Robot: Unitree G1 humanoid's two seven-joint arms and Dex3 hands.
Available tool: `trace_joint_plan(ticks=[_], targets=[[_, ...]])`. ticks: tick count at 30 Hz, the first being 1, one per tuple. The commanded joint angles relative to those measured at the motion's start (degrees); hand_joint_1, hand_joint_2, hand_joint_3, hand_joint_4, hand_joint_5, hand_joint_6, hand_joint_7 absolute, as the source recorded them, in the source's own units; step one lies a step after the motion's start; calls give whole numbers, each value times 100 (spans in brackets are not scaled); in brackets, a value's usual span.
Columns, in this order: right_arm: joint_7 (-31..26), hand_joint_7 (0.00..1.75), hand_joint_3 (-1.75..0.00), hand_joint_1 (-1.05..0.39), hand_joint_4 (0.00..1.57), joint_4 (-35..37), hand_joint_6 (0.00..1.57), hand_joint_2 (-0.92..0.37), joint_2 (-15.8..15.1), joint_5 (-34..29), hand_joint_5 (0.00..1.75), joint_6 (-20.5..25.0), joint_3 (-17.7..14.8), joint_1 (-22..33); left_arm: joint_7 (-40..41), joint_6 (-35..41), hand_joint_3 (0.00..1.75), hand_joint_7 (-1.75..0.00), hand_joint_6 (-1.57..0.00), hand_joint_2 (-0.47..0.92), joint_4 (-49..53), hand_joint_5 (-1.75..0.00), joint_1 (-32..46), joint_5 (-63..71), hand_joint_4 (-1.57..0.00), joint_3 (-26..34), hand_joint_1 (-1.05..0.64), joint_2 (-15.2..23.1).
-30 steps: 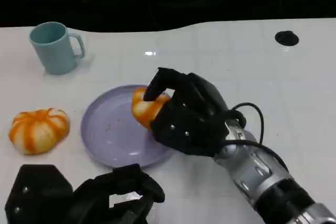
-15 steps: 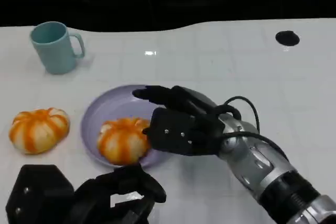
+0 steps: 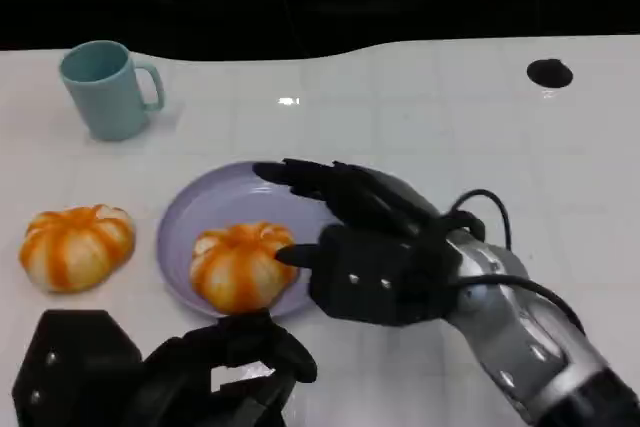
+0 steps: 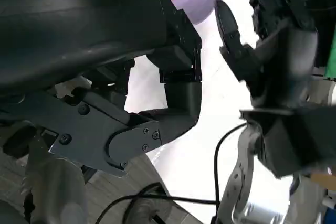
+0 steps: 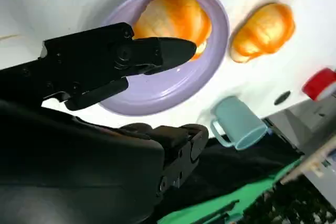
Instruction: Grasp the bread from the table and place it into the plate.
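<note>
Right hand (image 3: 375, 247) hangs over the near right edge of the plate (image 3: 200, 209) with its fingers spread wide and nothing in them; the bread (image 3: 240, 265) lies on the plate's near side, its right edge still overlapped by the thumb's tip. Judging by this, the placing is done and the step in hand is the retreat: lift up and back, fingers kept splayed, so nothing nudges the bread or tips the rim. Left hand (image 3: 215, 372) sits low at the bench (image 3: 420, 117) edge, fingers curled in on nothing. A second bread (image 3: 75, 247) lies on the bench left of the plate. Beyond it, the teal mug (image 3: 105, 89) stands upright; its contents cannot be seen.
</note>
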Motion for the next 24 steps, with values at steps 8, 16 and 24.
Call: trace_joint_plan(ticks=[8,16,24], targets=[[120,22,-17,-40,34,-1960,66,-92,-480,1231,96,-492,-832,1741,-59,-172,92,-154,-59,74,174,-175,-18,22,-69,68,-31,66],[139,121,-85,-16,58,-2472,54,-62,-651,2039,138,-1081,-1355,2812,-64,-232,90,-152,-58,74,283,-175,-40,-13,-68,124,-31,37],[194,142,-122,-14,71,-3020,71,-49,-1015,2186,158,-1370,-1813,3575,-82,-222,87,-150,-59,76,338,-175,-66,-26,-68,177,-32,55]])
